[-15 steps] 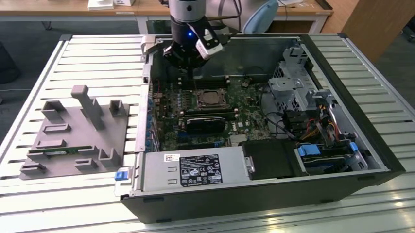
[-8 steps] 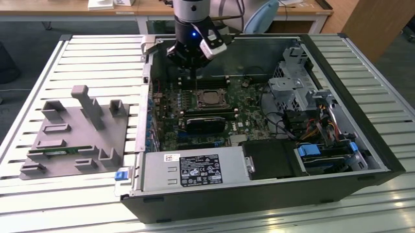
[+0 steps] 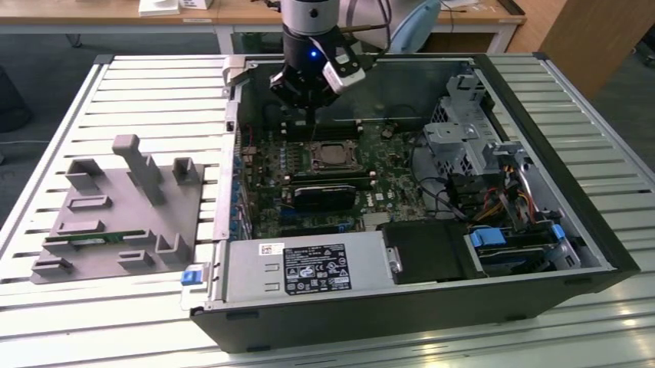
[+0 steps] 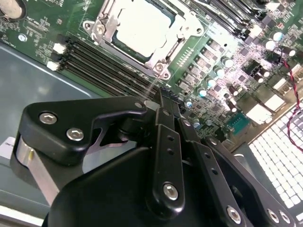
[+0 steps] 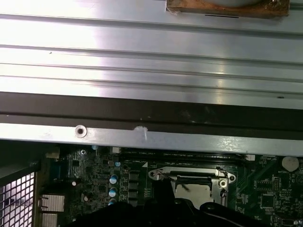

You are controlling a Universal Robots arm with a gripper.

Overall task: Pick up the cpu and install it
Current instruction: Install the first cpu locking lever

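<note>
One claw [image 3: 310,125] hangs over the open computer case [image 3: 573,230], just above the socket [image 3: 330,156] at the middle of the green board [image 3: 394,188]. The second wrist view shows its black fingers [image 4: 161,137] drawn narrow, tips together, with nothing visible between them. The cpu [image 3: 330,158] is not in the claw. It lies flat in the socket, its pale silver top facing up and the metal frame [image 4: 102,28] around its edges. This is plain in the second wrist view, where the cpu [image 4: 142,26] sits square inside that frame, just beyond the fingertips and apart from them. Judging by that, the chip is seated, and the closed claw stands close over the socket because the work is centred there; whether the frame is latched down I cannot tell. The case lies on its side on the slatted metal surface [image 3: 153,92], which turns the board face-up so the socket can be reached straight from above. Rows of dark memory slots [image 4: 104,66] run just beside the socket, and a black block [image 3: 322,196] sits on the board near it, on the side toward the exterior camera. Well away from the socket, outside the case toward the exterior view's left, a grey holder [image 3: 113,222] rests on the surface. Its posts and pockets seem shaped to keep parts upright for picking, and a green memory stick [image 3: 92,240] lies in one of them. The grey power box [image 3: 307,268] fills the case corner farther from the socket, toward the exterior camera.
</note>
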